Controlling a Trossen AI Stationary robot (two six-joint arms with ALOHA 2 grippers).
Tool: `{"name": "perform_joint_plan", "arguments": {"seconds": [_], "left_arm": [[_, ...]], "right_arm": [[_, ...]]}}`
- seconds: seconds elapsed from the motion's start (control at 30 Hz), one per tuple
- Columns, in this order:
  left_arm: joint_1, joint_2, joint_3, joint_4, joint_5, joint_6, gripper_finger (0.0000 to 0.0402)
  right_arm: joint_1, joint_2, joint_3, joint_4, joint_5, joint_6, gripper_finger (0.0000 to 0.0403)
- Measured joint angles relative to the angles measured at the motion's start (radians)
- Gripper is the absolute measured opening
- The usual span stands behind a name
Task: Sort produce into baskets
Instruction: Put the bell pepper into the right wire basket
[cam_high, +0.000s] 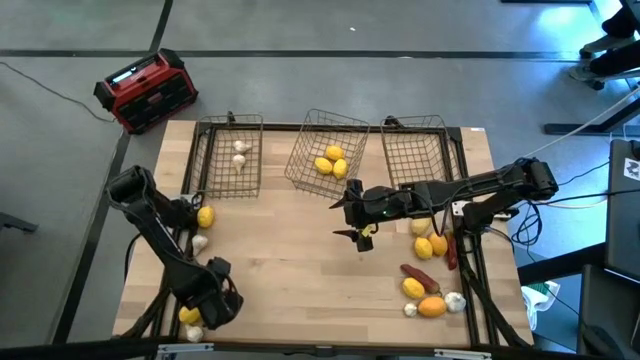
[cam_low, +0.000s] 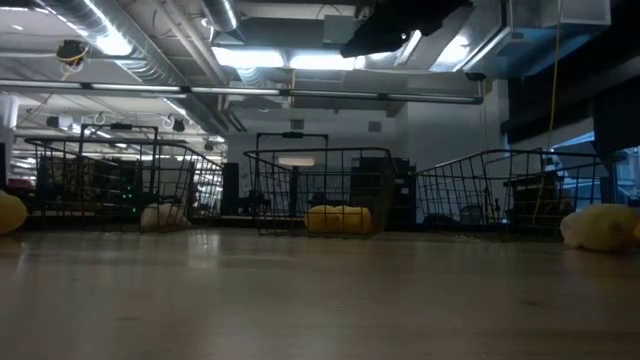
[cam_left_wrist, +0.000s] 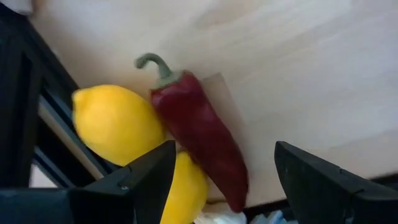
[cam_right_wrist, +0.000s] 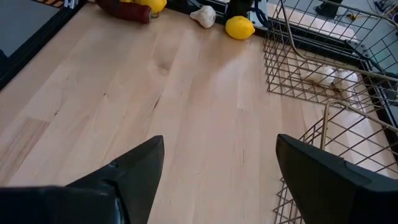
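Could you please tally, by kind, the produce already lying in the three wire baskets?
Garlic bulbs, in the left basket: 2
Lemons, in the middle basket: 3
Right basket: 0
Total: 5

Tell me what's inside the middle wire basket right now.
The middle basket holds yellow lemons; three show from above, bunched together. In the low view they read as one yellow mass behind the mesh, so anything beneath them cannot be seen.
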Motion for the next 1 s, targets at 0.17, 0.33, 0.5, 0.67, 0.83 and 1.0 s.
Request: {"name": "perform_joint_plan", "arguments": {"seconds": [0.17, 0.33, 0.5, 0.67, 0.83, 1.0], "left_arm": [[0.000, 0.000, -0.021, 0.016, 0.003, -0.001, 0.0269], [0.000, 0.000, -0.051, 0.029, 0.050, 0.000, 0.0269], [0.002, 0.002, -0.079, 0.064, 0.052, -0.004, 0.0269], [0.002, 0.002, -0.127, 0.142, 0.052, -0.004, 0.0269], [0.002, 0.002, -0.155, 0.142, 0.050, -0.004, 0.0269], [0.002, 0.002, -0.189, 0.185, 0.047, 0.000, 0.0269]], "right_arm": [[0.000, 0.000, 0.000, 0.001, 0.000, 0.000, 0.0308], [0.000, 0.000, 0.000, 0.001, 0.000, 0.000, 0.0308], [0.000, 0.000, 0.000, 0.001, 0.000, 0.000, 0.0308], [0.000, 0.000, 0.000, -0.001, 0.001, -0.002, 0.0308], [0.000, 0.000, 0.000, -0.002, 0.001, -0.015, 0.0308], [0.000, 0.000, 0.000, -0.003, 0.001, -0.019, 0.0308]]}}
